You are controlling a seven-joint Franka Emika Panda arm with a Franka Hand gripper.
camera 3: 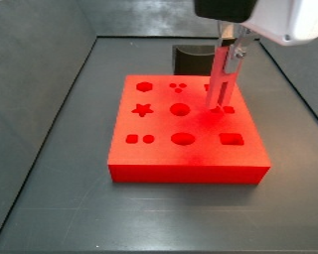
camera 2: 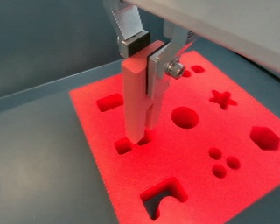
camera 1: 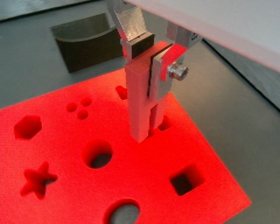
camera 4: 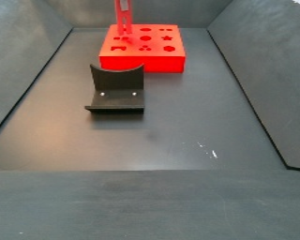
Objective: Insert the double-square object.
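The gripper [camera 2: 152, 54], fingers clamped on the rod [camera 2: 139, 101], holds it upright, tip just above the block's [camera 2: 178, 144] slot near the counter's far edge.

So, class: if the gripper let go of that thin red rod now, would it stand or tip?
The gripper holds the double-square object upright over the red block. Tall and narrow, it would probably tip unless seated. It looks straight, so likely stiff.
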